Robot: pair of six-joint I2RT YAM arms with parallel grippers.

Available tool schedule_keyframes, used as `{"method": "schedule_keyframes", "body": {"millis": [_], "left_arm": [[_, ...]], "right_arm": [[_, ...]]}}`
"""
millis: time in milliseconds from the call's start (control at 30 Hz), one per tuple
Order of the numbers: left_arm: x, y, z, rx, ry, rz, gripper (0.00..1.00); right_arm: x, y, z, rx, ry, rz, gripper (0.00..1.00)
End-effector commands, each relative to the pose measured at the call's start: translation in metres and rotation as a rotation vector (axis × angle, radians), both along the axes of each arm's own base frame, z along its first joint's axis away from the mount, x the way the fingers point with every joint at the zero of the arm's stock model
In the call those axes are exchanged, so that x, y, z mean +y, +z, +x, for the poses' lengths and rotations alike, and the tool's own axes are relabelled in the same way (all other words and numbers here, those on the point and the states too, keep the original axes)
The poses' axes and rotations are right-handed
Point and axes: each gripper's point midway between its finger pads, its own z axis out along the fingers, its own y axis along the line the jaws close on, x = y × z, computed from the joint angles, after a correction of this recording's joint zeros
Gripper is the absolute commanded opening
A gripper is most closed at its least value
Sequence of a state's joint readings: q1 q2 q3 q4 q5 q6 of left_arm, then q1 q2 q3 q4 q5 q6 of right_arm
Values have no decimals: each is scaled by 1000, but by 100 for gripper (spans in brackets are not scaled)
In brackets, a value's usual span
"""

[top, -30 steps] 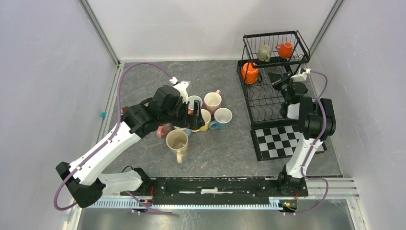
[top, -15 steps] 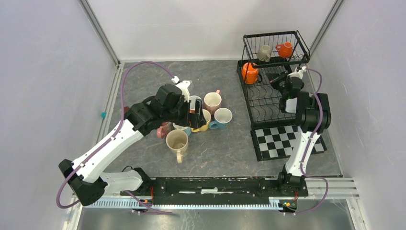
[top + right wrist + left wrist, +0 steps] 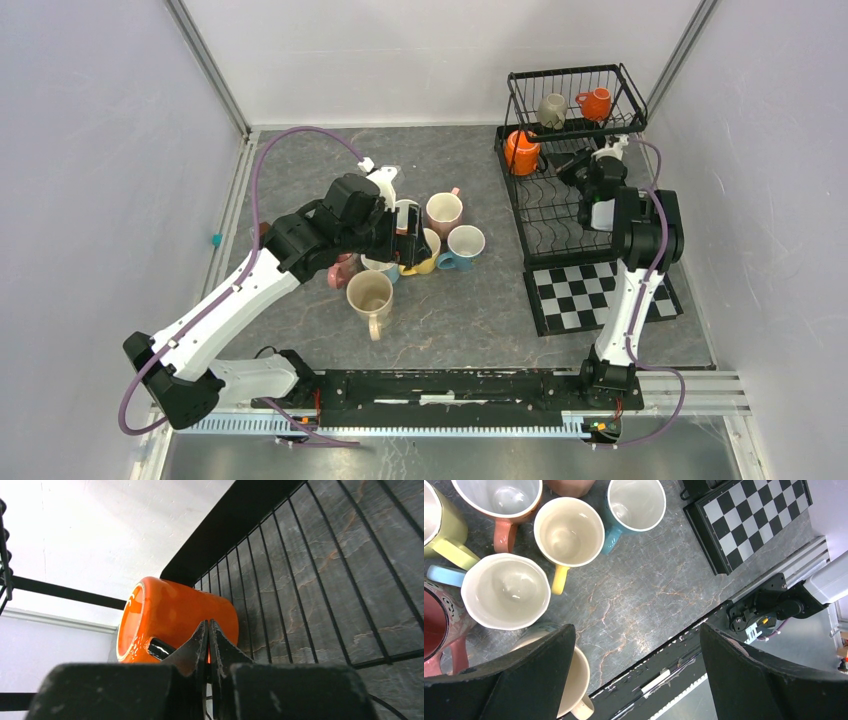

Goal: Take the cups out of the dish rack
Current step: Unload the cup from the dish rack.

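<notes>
Facing orange cup (image 3: 170, 612): right end effector (image 3: 208, 629), closed.

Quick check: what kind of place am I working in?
Likely a lab test cell, not a kitchen: bare panel walls, aluminium frame posts, a dish rack staged on the table.

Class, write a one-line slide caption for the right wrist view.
Closed fingers point at an orange cup standing upside down on the black dish rack.
</notes>
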State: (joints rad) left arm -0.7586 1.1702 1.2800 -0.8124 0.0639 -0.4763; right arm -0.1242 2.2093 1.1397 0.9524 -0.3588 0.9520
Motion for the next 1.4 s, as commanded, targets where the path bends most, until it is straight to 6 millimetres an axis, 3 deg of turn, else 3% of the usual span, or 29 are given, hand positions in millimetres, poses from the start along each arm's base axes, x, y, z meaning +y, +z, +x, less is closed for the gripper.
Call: {"method": "schedule_keyframes", "body": {"millis": [0, 400, 667, 967, 1167, 1367], "left_arm": [[-5, 16, 6, -74, -53, -21, 100], [-5, 15, 3, -69, -55, -32, 100], [-5, 12, 1, -59, -57, -38, 100], [-4, 10, -2, -54, -57, -39, 100], [-3, 9, -2, -52, -58, -40, 100], [-4, 7, -2, -48, -58, -36, 100]], "right_arm": [[13, 20, 0, -83, 65, -23, 7], [35, 34, -37, -132, 155, 23, 7], [46, 34, -59, -121, 169, -13, 6], [36, 33, -69, -131, 98, -112, 22], [39, 31, -65, -135, 86, -268, 34], [43, 29, -61, -158, 88, -298, 43]]}}
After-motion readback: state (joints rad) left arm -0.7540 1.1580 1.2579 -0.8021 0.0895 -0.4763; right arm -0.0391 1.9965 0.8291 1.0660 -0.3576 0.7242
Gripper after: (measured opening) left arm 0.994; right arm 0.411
